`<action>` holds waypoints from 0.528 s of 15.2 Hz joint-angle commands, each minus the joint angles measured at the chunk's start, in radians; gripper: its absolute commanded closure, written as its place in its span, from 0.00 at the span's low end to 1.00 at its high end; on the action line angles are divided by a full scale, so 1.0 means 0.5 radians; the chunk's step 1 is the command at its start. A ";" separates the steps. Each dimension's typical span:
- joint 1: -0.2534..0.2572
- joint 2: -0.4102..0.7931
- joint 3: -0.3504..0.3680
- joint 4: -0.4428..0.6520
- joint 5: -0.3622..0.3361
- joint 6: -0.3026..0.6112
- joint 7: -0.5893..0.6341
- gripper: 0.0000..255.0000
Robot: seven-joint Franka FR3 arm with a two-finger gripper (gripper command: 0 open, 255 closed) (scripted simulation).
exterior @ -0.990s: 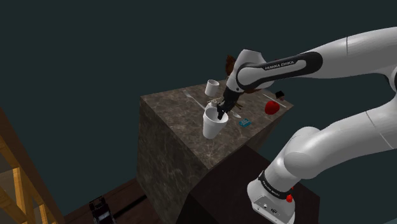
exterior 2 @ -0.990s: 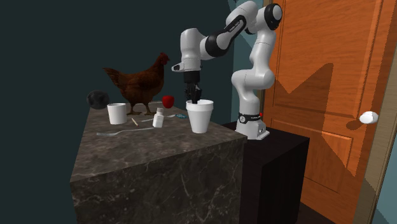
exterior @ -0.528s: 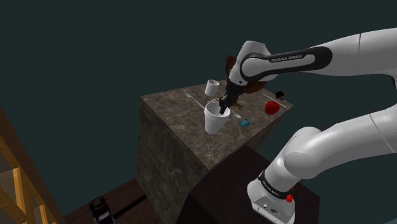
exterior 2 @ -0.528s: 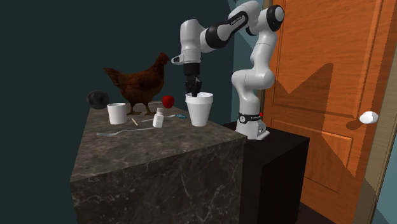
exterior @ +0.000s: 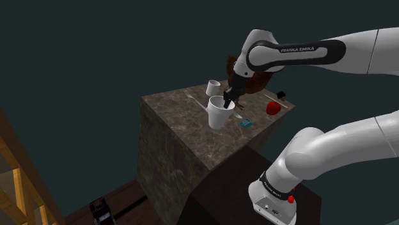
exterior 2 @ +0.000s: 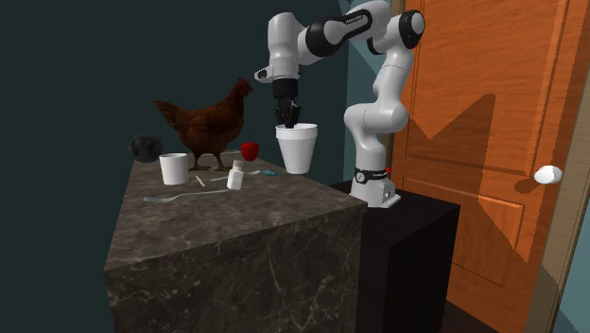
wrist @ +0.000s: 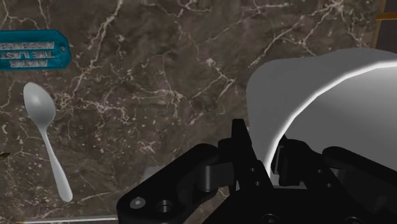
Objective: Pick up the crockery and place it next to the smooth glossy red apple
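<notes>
The white cup (exterior: 219,115) is found clamped at its rim by the gripper (exterior: 225,102), one finger inside and one outside, and appears raised clear of the stone counter (exterior: 179,108). The pick-up is judged complete. Carriage to the red apple (exterior: 273,107) and set-down beside it are outstanding.

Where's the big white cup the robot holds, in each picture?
Shoulder view: cup at the centre, over the stone block.
Second exterior view: cup at the centre, upper half.
Wrist view: cup's rim clasped in the gripper.
Shared landmark: teal tag lying on the stone block.
</notes>
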 commanded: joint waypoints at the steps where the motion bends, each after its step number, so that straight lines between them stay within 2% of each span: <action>1: -0.001 -0.010 0.000 0.050 -0.001 -0.060 0.000 1.00; 8: 0.001 -0.050 0.012 0.211 0.001 -0.261 0.015 1.00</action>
